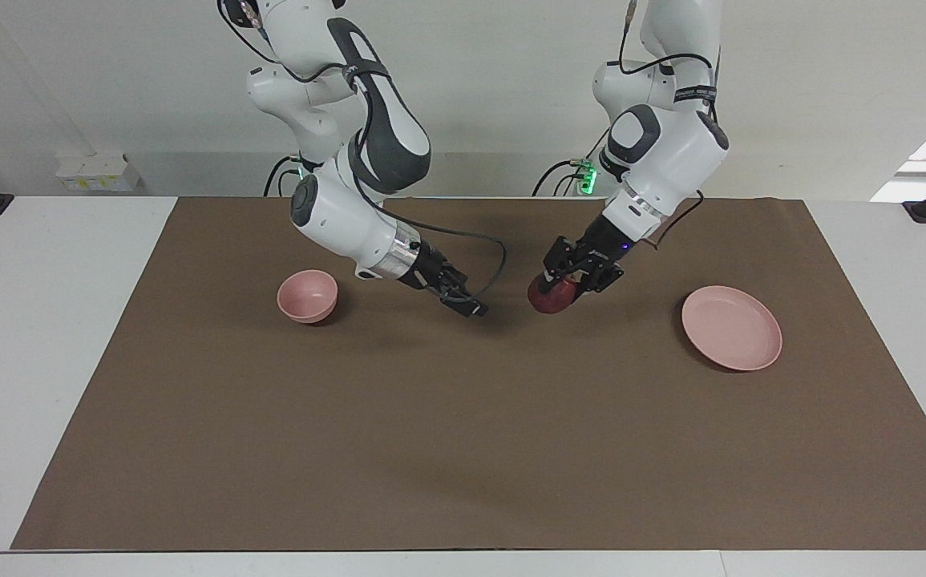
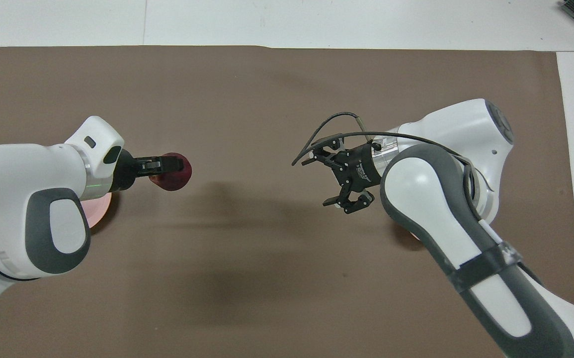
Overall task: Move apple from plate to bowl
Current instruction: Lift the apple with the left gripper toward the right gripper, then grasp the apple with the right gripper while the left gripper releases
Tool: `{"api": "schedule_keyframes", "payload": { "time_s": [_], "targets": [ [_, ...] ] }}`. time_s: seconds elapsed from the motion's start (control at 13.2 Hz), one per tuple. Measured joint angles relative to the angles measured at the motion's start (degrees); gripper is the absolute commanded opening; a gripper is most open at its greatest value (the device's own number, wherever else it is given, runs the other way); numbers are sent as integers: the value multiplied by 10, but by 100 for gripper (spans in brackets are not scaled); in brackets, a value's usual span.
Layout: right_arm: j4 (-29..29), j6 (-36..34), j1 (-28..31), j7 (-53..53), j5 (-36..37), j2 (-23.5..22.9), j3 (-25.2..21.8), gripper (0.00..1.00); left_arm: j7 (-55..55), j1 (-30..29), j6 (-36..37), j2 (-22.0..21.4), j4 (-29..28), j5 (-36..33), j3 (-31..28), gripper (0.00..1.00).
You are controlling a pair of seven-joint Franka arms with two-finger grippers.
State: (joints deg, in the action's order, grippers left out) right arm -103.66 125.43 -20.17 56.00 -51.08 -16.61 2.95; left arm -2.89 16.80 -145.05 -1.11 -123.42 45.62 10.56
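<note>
Two claws hang over the brown mat [image 1: 463, 449] that covers most of the bench [image 1: 46, 336], and the wide stretch of mat farthest from the robots is bare, open room. Closer in, the plate [image 1: 732, 328] lies flat toward the left arm's end, well inside the mat's edge. The bowl [image 1: 308, 296] sits upright toward the right arm's end, slightly nearer the robots than the plate.

Between them, over the mat's middle, the left claw [image 1: 563, 284] pinches the apple [image 1: 551, 296], lifted off the plate and well apart from the bowl. It is round, with no clear long axis; which way its stem points I cannot tell. The right claw [image 1: 463, 302] hovers beside it, fingers spread and gripping nothing, with a gap of mat between the two claws.
</note>
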Motion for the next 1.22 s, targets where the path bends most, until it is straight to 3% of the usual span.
{"api": "schedule_keyframes", "payload": {
  "time_s": [0.3,0.68,0.91,0.99,1.06,1.14,1.22],
  "targets": [
    [17,8,-14,8,-1,-19,0,100,11,1,-72,0,0,20,59,1],
    [17,-7,-21,11,-1,-20,0,100,11,3,-75,2,0,20,70,1],
    [18,-17,-22,11,-41,-20,0,100,11,3,-81,3,0,20,71,8],
    [19,-17,-22,11,-50,-20,1,86,13,3,-82,4,0,20,71,10],
    [19,-18,-22,11,-52,-20,1,44,17,3,-83,4,0,20,71,12],
    [19,-20,-22,11,-52,-20,1,25,19,3,-85,4,0,20,69,13],
    [19,-22,-22,11,-52,-20,1,19,19,3,-86,4,0,20,68,17]
  ]
}}
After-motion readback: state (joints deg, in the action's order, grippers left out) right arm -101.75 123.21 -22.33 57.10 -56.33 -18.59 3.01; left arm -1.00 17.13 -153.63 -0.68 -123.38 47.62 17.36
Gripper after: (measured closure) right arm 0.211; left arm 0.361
